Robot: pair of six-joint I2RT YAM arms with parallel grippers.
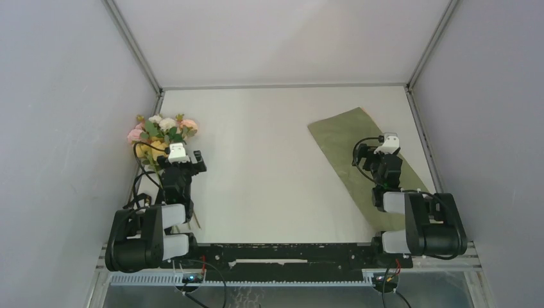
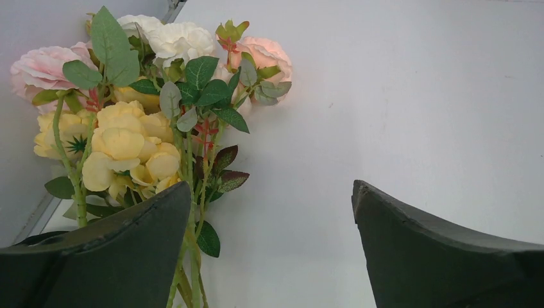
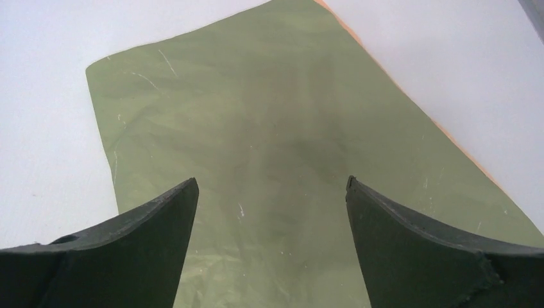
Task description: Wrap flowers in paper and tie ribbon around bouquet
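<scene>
The flowers lie at the table's left edge, pink, white and yellow blooms pointing away, thin green stems running back under my left arm. My left gripper hovers over the stems, open, with the stems beside its left finger and nothing between the jaws. The paper, olive green face up, lies flat on the right side of the table. My right gripper hangs above the paper, open and empty. A peach edge shows along the paper's right side. No ribbon is in view, and no wrapped bouquet shows.
Grey walls enclose the white table on the left, right and back. The flowers rest close against the left wall. A black rail with cables runs along the near edge between the arm bases.
</scene>
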